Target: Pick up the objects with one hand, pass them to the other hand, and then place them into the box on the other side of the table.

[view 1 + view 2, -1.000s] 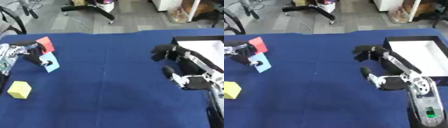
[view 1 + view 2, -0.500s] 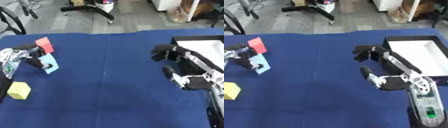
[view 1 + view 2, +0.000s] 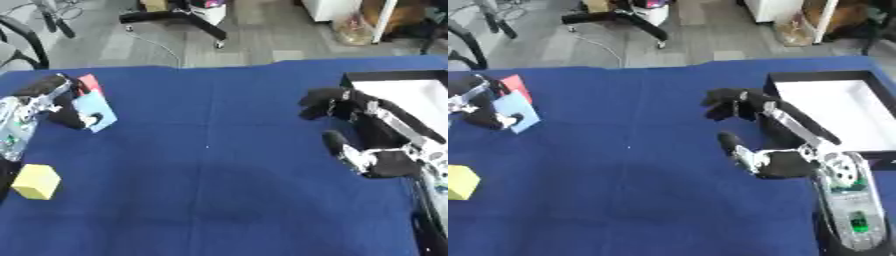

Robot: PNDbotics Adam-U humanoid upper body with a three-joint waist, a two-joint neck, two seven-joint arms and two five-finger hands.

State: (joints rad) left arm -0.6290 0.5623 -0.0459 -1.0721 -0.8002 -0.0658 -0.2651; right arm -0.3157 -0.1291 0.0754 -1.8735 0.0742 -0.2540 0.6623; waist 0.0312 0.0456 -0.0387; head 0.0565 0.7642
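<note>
You have no text, label, brand, number or sign to read here on anything in either eye view.

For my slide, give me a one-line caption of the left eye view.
Left hand grips a light blue block beside a red block; right hand waits open near the box; yellow cube untouched.

Box [image 3: 833,107] at table's [image 3: 219,200] right edge, two blocks [image 3: 92,107] far left, cube [image 3: 35,181] near-left before them.
</note>
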